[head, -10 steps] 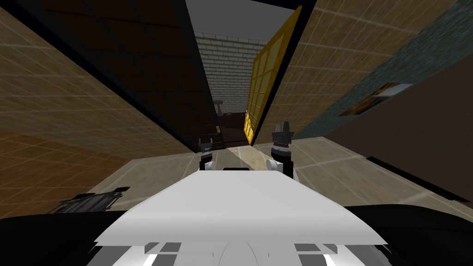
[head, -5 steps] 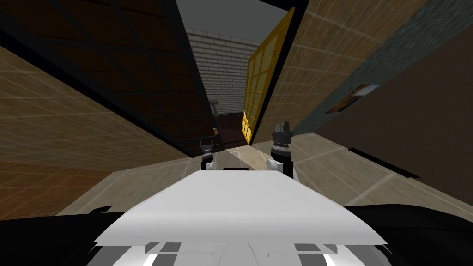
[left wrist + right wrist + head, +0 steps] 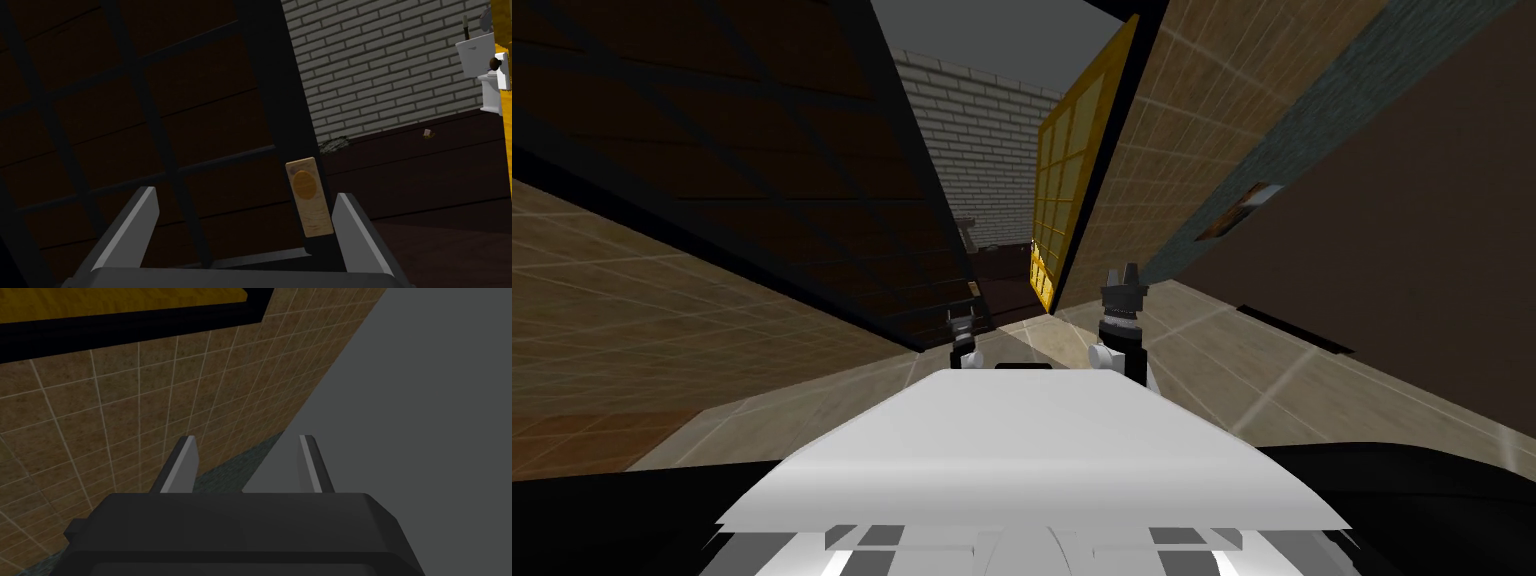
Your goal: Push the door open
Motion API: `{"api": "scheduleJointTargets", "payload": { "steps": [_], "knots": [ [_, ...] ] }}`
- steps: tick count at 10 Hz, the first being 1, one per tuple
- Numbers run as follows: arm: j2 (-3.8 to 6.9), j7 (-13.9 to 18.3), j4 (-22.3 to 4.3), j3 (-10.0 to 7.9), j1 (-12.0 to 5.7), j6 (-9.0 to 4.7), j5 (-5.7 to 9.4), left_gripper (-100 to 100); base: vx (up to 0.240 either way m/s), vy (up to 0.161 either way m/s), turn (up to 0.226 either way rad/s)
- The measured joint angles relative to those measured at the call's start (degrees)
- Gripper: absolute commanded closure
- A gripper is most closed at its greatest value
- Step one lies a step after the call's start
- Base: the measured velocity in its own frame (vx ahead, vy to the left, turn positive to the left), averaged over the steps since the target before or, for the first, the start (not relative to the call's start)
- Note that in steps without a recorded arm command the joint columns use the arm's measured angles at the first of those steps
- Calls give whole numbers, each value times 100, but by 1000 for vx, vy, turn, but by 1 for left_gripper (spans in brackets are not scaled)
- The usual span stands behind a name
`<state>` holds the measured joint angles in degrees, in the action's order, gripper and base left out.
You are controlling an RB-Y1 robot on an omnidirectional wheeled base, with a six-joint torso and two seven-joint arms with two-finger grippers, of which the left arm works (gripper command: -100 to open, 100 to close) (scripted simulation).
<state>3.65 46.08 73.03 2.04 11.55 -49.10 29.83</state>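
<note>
A dark door leaf (image 3: 812,170) with a black grid of panels stands at the left of the doorway. A yellow panelled leaf (image 3: 1060,190) stands swung away at the right, with a narrow gap between them. My left gripper (image 3: 961,322) is low by the dark leaf's free edge. In its wrist view the gripper (image 3: 246,194) is open, close before the dark door (image 3: 125,125), whose light wooden plate with a round knob (image 3: 309,197) lies near one finger. My right gripper (image 3: 1123,275) is raised by the yellow leaf's black frame, and its wrist view shows it (image 3: 247,438) open and empty.
Brown tiled walls (image 3: 632,300) splay to both sides, and a small picture (image 3: 1234,208) hangs on the right one. Beyond the gap are a white brick wall (image 3: 982,140), a dark floor and a white fixture (image 3: 477,55). Pale floor tiles (image 3: 1232,350) lie around me.
I have moved nearer the doorway: the dark leaf has grown and the left wall has spread outward. The picture on the right wall has slid left. My right arm keeps its pose; the left has shifted slightly right and down.
</note>
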Motion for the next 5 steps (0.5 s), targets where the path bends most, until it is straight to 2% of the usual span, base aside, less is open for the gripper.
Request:
{"api": "scheduleJointTargets", "payload": {
  "steps": [4, 5],
  "knots": [
    [-34, 368, -562, -6, -150, -114, 314, -100, 70, 91, -187],
    [-80, 461, -751, -3, -223, -154, 395, -100, 72, 111, -137]
  ]
}}
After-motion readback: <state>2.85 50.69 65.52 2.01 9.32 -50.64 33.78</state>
